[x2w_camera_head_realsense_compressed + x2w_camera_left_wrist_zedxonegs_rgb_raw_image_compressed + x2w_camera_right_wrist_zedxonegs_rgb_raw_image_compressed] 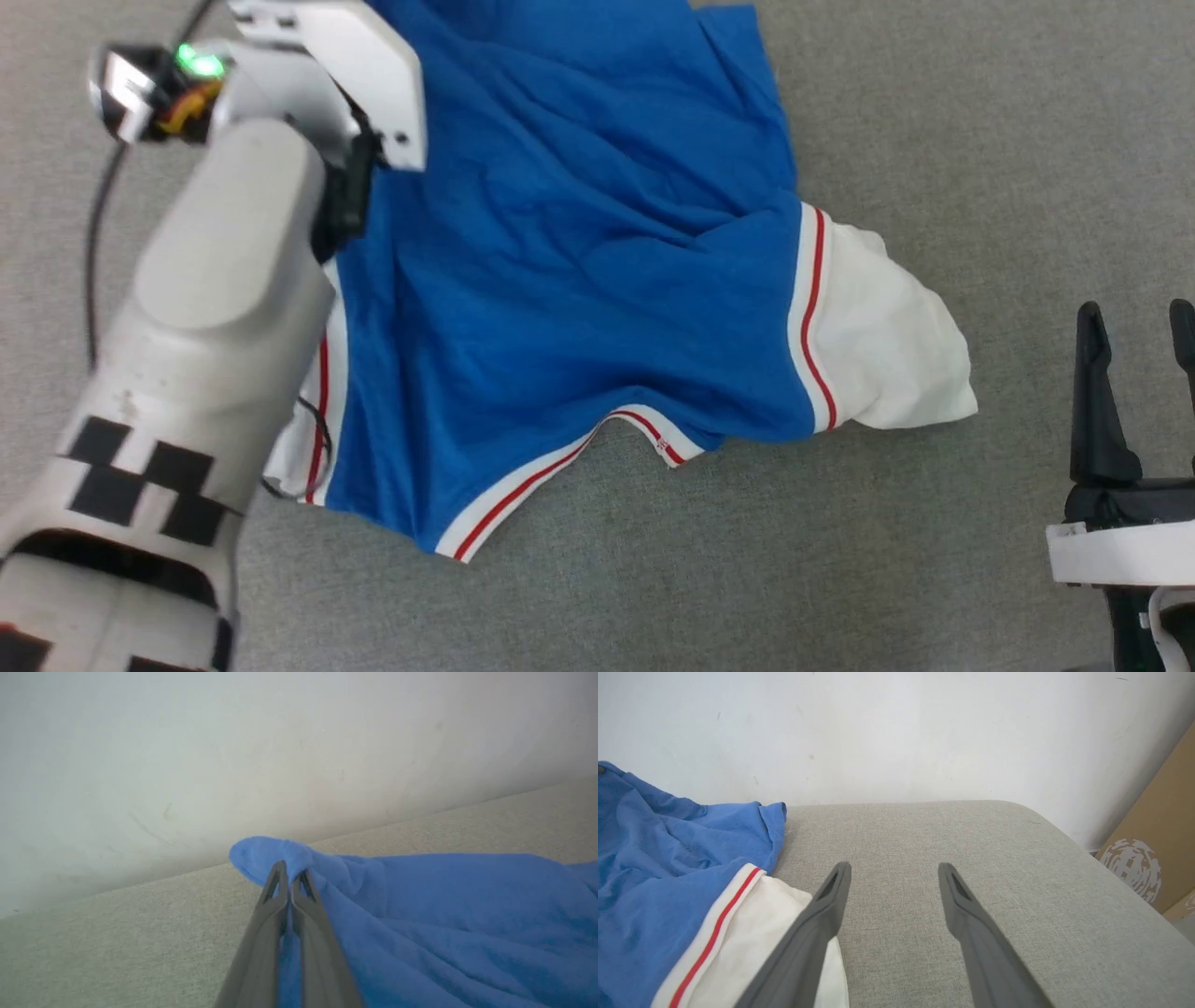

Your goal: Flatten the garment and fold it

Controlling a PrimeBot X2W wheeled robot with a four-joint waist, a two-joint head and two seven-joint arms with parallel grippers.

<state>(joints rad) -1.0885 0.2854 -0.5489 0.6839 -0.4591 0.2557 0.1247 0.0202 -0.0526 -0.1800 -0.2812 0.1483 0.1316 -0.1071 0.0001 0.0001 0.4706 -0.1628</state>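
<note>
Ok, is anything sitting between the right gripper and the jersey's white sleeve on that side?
Nothing visible does. Only bare grey fabric surface lies between the open right gripper and the white sleeve of the jersey T-shirt. The left gripper is shut on a blue fold of it.

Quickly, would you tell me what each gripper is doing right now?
Left gripper: shut on the garment.
Right gripper: open, holding nothing.

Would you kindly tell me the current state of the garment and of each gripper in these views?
garment: unfolded, wrinkled, lying on the grey surface, one blue fold pinched.
left gripper: shut on a blue fold of the garment.
right gripper: open, holding nothing.
</note>
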